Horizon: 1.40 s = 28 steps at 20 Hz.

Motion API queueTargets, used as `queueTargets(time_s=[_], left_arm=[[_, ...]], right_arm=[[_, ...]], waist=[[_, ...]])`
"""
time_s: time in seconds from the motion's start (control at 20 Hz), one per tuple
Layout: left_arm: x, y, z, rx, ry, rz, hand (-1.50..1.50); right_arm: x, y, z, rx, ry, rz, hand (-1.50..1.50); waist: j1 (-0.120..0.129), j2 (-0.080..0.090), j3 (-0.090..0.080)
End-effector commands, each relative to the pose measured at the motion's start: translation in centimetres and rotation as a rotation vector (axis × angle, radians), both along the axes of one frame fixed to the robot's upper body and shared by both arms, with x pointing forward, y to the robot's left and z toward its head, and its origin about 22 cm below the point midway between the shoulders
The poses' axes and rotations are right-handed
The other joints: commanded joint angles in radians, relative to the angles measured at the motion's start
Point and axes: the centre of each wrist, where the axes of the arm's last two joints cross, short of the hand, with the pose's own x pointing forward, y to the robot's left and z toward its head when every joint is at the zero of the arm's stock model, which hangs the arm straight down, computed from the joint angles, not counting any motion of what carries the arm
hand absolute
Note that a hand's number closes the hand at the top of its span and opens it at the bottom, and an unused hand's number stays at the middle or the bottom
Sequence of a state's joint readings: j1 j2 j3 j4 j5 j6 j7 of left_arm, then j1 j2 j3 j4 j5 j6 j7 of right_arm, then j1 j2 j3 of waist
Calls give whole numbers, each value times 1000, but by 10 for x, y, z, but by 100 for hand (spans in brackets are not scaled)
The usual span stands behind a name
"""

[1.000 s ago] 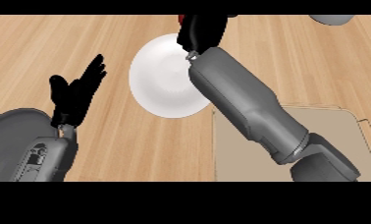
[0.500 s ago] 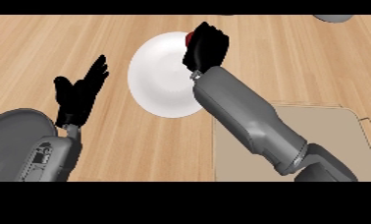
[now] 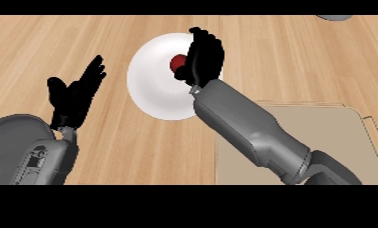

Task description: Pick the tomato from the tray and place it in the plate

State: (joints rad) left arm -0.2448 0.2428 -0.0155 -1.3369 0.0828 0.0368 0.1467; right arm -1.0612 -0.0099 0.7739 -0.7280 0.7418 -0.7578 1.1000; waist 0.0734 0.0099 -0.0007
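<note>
two robot hands in view, one busy and one idle. right robot hand [image 3: 202,60] over the white plate [image 3: 151,97], which lies toward the middle of the bench [image 3: 111,32], nearer its far edge. tomato [image 3: 178,62] showing as a small red patch at the left edge of that hand, above the plate's upper half; whether resting on the plate or held just clear of it, impossible to tell from this steep angle.

risk first: letting go too high or off-centre, so that the round tomato rolls across the shallow plate and over its rim onto the bench. also possible: fingers brushing the tomato on the way out and nudging it along, or the forearm catching the plate's near rim and shifting it (nothing visibly pinning the plate down).

right robot hand seen mostly from its back, fingers extending away from the tomato, which shows beside the palm and thumb, so apparently letting it go; contact with the plate itself not discernible. left robot hand [image 3: 75,94] near the bench's left edge, spread and upright, fingers straight, resting, holding and touching nothing. tan tray [image 3: 332,132] at the near right corner, partly under the right forearm.
</note>
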Motion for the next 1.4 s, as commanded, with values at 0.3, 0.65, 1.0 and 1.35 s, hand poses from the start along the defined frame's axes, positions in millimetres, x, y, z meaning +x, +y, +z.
queueTargets(time_s=[0.3, 0.65, 1.0, 1.35], left_arm=[[-10, 4, -2, 15, -4, -14, 0], [-7, 5, -13, -6, 11, 39, 0], [0, 13, 5, 15, -13, 58, 0], [-10, 28, -1, 19, 8, 64, 0]], right_arm=[[-18, 39, 63, 350, -320, 98, -150], [-34, 27, 68, 715, -249, 73, -150], [-57, 24, 17, 693, -276, 122, -150], [-76, 16, 3, 675, -282, 149, -150]], waist=[[5, -11, 0], [-37, -4, 1], [-51, -7, 1], [-64, -10, 0]])
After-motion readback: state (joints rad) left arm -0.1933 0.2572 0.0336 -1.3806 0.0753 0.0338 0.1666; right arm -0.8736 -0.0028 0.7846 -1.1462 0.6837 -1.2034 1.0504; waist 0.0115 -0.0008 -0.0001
